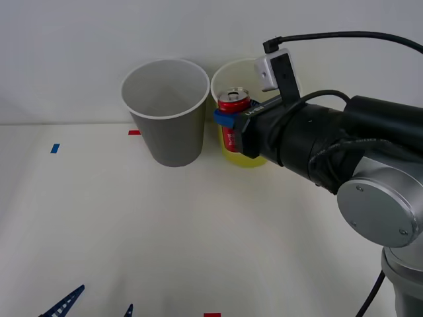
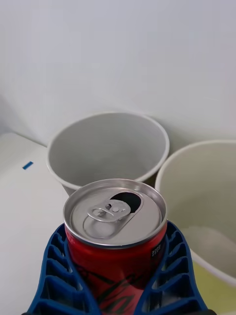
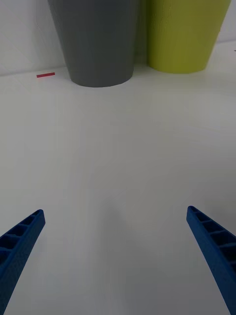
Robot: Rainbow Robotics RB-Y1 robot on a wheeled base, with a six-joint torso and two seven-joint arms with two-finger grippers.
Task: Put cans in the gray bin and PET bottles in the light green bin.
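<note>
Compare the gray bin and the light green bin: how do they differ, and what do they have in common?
Colour: the gray bin is dark gray outside, the light green bin yellow-green. Position: the gray bin stands on the robot's left, the light green bin on its right. View: the gray bin is unobstructed in the front view, while the right gripper holds the can in front of the light green bin. Both are upright tapered cups with white rims.

Your red can (image 1: 232,113), upright, tab opened, held off the table just in front of the light green bin (image 1: 228,74), gray bin (image 1: 166,112) standing upright, just left of it.
</note>
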